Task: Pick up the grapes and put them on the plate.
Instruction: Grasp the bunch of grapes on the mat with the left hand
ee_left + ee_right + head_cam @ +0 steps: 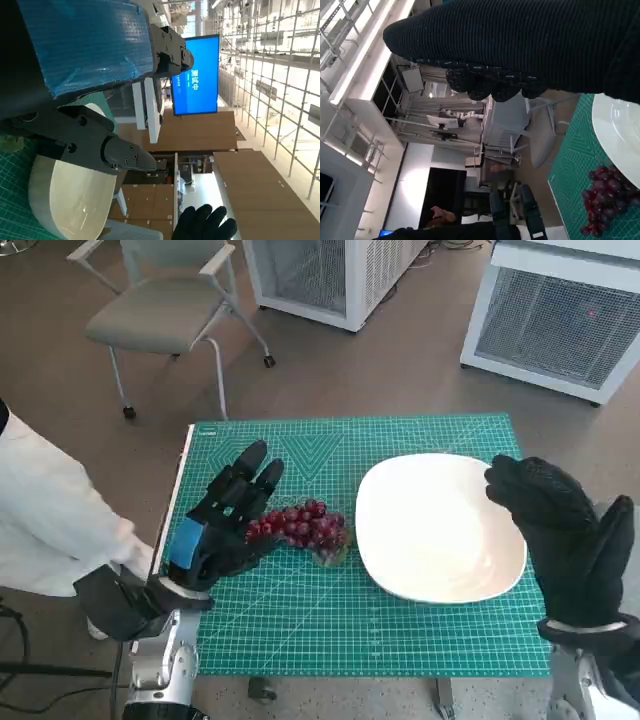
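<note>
A bunch of dark red grapes [303, 525] lies on the green mat [300, 610], just left of the white plate [440, 530]. My left hand [225, 515] hovers at the grapes' left side, fingers stretched and spread, holding nothing. Its thumb reaches toward the bunch; I cannot tell whether it touches. My gloved right hand [560, 530] is raised over the plate's right rim, fingers apart and holding nothing. The right wrist view shows the grapes [605, 200] beside the plate [620, 130], with the left hand [515, 215] beyond them. The left wrist view shows the plate [70, 200] past the black fingers [100, 145].
A person's white trouser leg shows at the table's left edge. On the floor behind the table stand a grey chair [165, 310] and two white units [330, 275] [560, 315]. The mat's front part is bare.
</note>
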You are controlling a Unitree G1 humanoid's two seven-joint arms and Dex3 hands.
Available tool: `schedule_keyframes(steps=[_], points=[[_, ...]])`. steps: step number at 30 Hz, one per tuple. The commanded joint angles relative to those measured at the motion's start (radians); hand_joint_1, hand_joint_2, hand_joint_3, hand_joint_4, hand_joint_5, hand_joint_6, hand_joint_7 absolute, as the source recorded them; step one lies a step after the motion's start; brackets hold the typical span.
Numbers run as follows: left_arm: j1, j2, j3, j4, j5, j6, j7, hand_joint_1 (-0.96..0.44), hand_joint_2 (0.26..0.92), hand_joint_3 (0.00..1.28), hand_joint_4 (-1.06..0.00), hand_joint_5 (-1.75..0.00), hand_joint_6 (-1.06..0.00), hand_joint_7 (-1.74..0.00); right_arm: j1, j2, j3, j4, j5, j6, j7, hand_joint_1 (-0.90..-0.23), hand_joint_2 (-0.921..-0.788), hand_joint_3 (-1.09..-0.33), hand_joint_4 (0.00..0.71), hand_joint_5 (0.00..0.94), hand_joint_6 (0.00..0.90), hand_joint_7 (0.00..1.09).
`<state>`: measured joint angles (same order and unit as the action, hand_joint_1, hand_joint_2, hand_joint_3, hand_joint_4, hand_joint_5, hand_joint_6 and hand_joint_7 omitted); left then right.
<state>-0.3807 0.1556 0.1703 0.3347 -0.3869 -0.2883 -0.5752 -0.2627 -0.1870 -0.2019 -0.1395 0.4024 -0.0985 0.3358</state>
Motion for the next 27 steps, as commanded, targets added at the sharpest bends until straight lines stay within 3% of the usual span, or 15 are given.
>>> schedule_keyframes(steps=[1,7,12,17,22,27], points=[[0.002,0.004,-0.003,-0.012,0.009,-0.002,0.003,-0.3,0.921,0.05,-0.21,0.0,-0.27,0.0,0.005,-0.002,-0.005,0.011,0.012,0.009,0.005,-0.334,-0.921,-0.618,0.421,0.863,0.222,1.02],[-0.007,0.031,-0.017,-0.007,0.087,-0.045,0.035,-0.31,0.921,0.05,-0.2,0.0,-0.27,0.0,0.008,-0.001,-0.003,0.007,0.01,0.009,0.004,-0.333,-0.921,-0.618,0.418,0.864,0.223,1.02],[-0.004,0.178,-0.089,-0.068,0.526,-0.138,0.231,-0.38,0.914,0.04,-0.12,0.0,-0.2,0.0,0.008,-0.003,-0.002,0.008,0.01,0.006,0.006,-0.333,-0.921,-0.618,0.416,0.864,0.223,1.02],[0.016,0.251,-0.125,-0.21,0.761,-0.026,0.312,-0.41,0.852,0.01,-0.02,0.0,-0.11,0.0,0.009,-0.005,-0.002,0.009,0.007,0.003,0.005,-0.333,-0.921,-0.618,0.415,0.864,0.223,1.02],[0.03,0.258,-0.143,-0.309,0.83,0.075,0.297,-0.32,0.77,0.0,0.0,0.0,-0.11,-0.01,0.008,-0.006,-0.002,0.011,0.005,0.001,0.006,-0.332,-0.921,-0.619,0.415,0.865,0.222,1.02],[0.044,0.258,-0.173,-0.394,0.876,0.162,0.269,-0.29,0.739,0.0,0.0,0.0,-0.13,-0.01,0.008,-0.006,-0.002,0.014,0.007,-0.001,0.007,-0.332,-0.921,-0.619,0.414,0.866,0.222,1.02]])
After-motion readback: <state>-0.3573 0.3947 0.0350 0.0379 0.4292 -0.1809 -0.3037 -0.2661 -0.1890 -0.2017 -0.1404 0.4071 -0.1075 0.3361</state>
